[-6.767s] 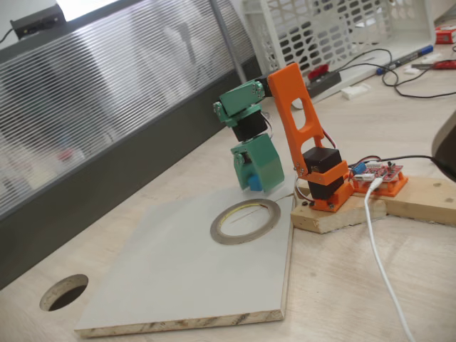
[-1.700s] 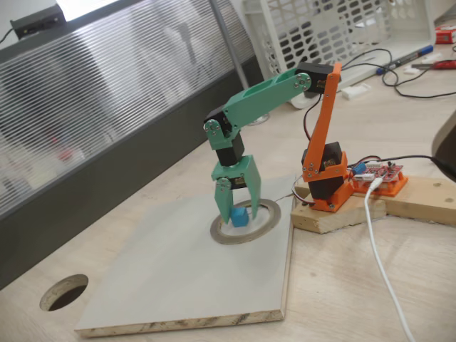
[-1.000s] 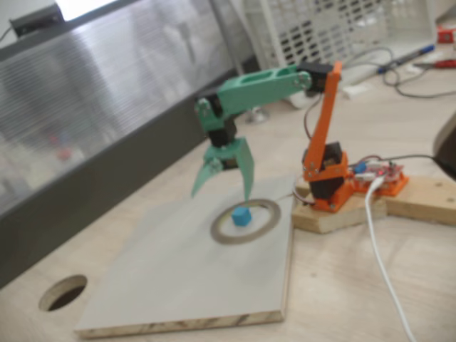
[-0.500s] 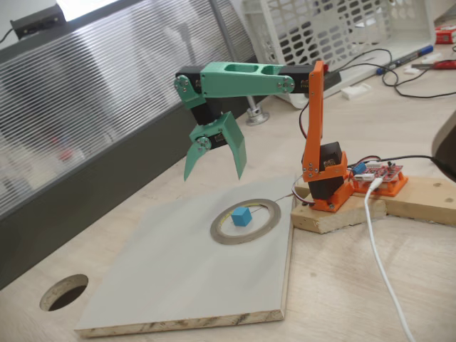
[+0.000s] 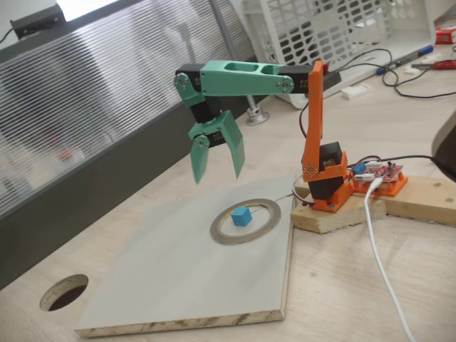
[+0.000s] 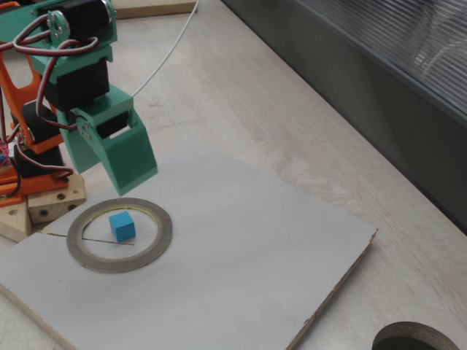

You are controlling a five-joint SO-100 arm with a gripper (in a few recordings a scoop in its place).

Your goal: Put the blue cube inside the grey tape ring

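Nearest the camera in a fixed view, a dark round hole (image 5: 64, 292) with a wooden rim is sitting in the light wood table (image 5: 356, 285), just beside the near left corner of a pale grey board (image 5: 178, 278) that is lying flat on the table and showing a raw chipboard edge. A white cable (image 5: 381, 263) is running across the table at the right. Farther back on the board, the grey tape ring (image 5: 246, 221) is lying flat: a wide, thin grey band with a yellowish inner rim. The blue cube (image 5: 241, 216) is resting on the board inside the ring, apart from the band on all sides; it is a small, bright blue, plain-faced block, clearly smaller than the ring opening. In both fixed views, the cube (image 6: 122, 226) is standing free, with nothing touching it. The green gripper (image 5: 217, 173) is hanging in the air above and behind the ring, fingers pointing down and spread apart, holding nothing. In the other fixed view, the gripper (image 6: 135, 171) is appearing above the far rim of the ring (image 6: 119, 234). Behind the ring, the orange arm base (image 5: 328, 185) is sitting on a wooden block (image 5: 342, 214), with a small red circuit board (image 5: 385, 173) just beside it. At the rear, a white perforated basket (image 5: 335, 28) is standing on the table beside a ribbed translucent panel (image 5: 107, 92).
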